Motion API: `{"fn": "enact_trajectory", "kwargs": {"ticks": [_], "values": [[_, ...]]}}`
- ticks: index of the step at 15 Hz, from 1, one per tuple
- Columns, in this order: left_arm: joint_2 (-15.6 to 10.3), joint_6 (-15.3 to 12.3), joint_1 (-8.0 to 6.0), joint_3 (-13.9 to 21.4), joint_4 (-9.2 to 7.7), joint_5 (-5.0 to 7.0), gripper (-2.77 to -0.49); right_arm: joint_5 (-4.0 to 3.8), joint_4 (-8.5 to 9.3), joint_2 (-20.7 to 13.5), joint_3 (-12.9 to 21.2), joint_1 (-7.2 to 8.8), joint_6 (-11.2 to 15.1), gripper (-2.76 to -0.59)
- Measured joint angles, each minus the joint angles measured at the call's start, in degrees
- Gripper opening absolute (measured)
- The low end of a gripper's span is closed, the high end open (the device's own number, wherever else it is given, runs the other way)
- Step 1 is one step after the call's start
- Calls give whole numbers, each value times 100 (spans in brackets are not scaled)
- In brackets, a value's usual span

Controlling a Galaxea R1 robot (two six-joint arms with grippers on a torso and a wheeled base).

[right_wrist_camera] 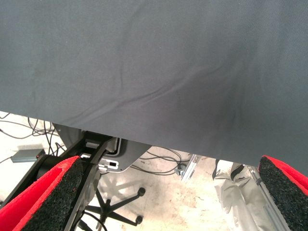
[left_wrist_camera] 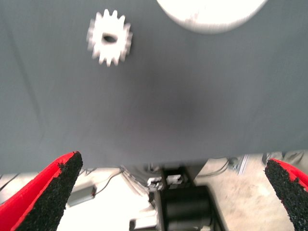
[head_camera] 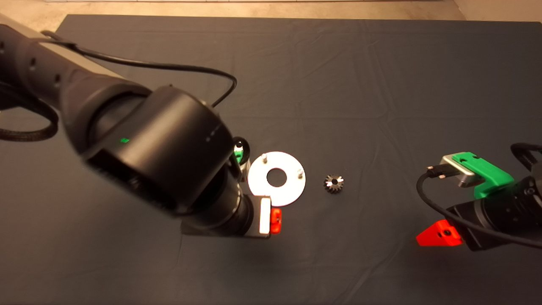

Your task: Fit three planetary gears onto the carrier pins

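Observation:
The white disc (head_camera: 292, 186) lies at mid-mat with two carrier pins showing, one at the back (head_camera: 264, 157) and one on the right (head_camera: 300, 172). Its front left part is hidden by my left arm. One planetary gear (head_camera: 334, 183) lies flat on the mat right of the disc. My left gripper (left_wrist_camera: 171, 161) hovers at the disc's front left edge, open and empty, with one red finger (head_camera: 275, 220) showing. The left wrist view shows a gear (left_wrist_camera: 109, 37) beside the disc's rim (left_wrist_camera: 211, 17); I cannot tell if it is the same gear.
My right gripper (right_wrist_camera: 169, 161) waits open and empty at the mat's lower right, one red finger (head_camera: 438, 235) showing. Its wrist view looks past the mat's edge at cables and a chair base (right_wrist_camera: 113, 204) on the floor.

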Motion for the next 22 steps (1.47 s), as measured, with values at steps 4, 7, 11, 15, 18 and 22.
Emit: {"fn": "enact_trajectory", "kwargs": {"ticks": [4,7,11,15,18,22], "values": [[-13,820,127,-860,272,0,-49,-1,0,-1,0,0,0,-63],[6,1517,347,-1607,335,0,-49,-1,0,-1,0,0,0,-63],[79,2330,491,-2544,383,2,-49,-6,0,-1,0,-1,0,-63],[276,2983,564,-3353,399,-6,-49,-5,0,-1,0,0,0,-63],[378,3208,573,-3649,394,-5,-49,1,0,-1,0,0,-1,-63],[576,3695,698,-4211,396,-16,-49,-2,0,-1,0,0,-1,-63]]}}
